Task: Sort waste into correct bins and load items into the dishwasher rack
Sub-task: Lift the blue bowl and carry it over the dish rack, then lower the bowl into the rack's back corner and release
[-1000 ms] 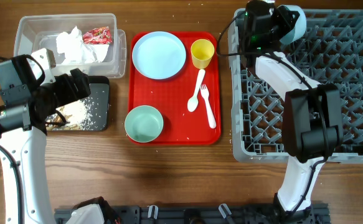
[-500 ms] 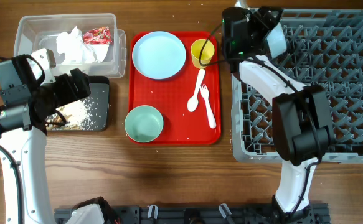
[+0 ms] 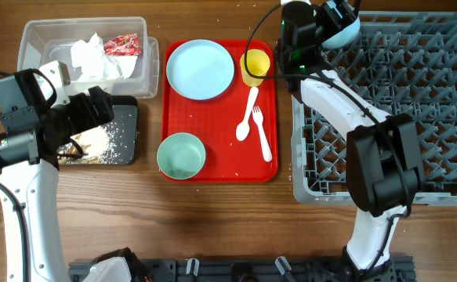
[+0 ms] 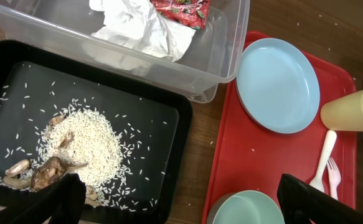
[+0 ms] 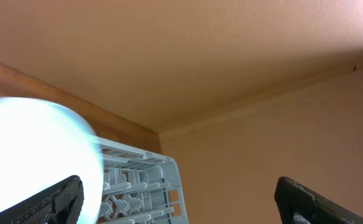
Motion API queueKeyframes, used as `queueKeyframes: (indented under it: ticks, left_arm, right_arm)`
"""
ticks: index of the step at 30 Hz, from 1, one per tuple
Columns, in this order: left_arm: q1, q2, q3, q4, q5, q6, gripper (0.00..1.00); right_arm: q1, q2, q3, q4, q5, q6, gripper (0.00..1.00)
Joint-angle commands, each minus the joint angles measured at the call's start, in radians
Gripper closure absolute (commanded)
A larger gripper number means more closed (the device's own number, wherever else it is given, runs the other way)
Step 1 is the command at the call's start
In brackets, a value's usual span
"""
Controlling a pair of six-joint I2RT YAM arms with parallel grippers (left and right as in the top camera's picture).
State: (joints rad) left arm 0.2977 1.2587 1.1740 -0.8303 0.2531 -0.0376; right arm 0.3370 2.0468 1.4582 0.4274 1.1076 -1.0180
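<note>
Wooden worktop (image 3: 212, 227) carried the whole layout, with the grey dishwasher rack (image 3: 416, 117) filling its right side. The right fingers (image 5: 53, 200) were raised at the rack's far left corner. In the wrist view they stood wide apart, aimed up toward a plain wall. One pale bowl (image 3: 342, 25) sat right at them above that corner. In the wrist view it was a bright blur against one finger, and I could not tell whether it was truly held.

The left fingers (image 4: 60, 199) were also spread apart with nothing between them, hovering over the black tray (image 4: 150, 124). The food scraps (image 4: 81, 146), a heap of white grains with brown bits, lay in that tray. Just behind it the clear tub (image 3: 36, 35) held the crumpled napkin (image 3: 91, 59) and the red wrapper (image 3: 123, 45) side by side.

Between tub and rack lay the red serving tray (image 3: 220, 168). On it were the blue plate (image 3: 201, 69) at the far left and the yellow cup (image 3: 254, 66) upright just beside it. The second bowl (image 3: 181, 155) sat at the near left, and the spoon (image 3: 248, 113) and fork (image 3: 262, 137) lay close together on the right.
</note>
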Motion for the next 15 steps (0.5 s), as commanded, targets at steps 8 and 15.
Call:
queueKeyframes:
  ticks: [8,15]
  left_arm:
    - [0.006,-0.002,0.008,0.002,0.008,0.019,0.00]
    - [0.006,-0.002,0.008,0.002,0.008,0.019,0.00]
  right_arm:
    - [0.035,-0.224,0.000,-0.619,-0.566,0.677,0.00]
    - [0.035,-0.480,0.000,-0.826,-0.798,0.817,0.00]
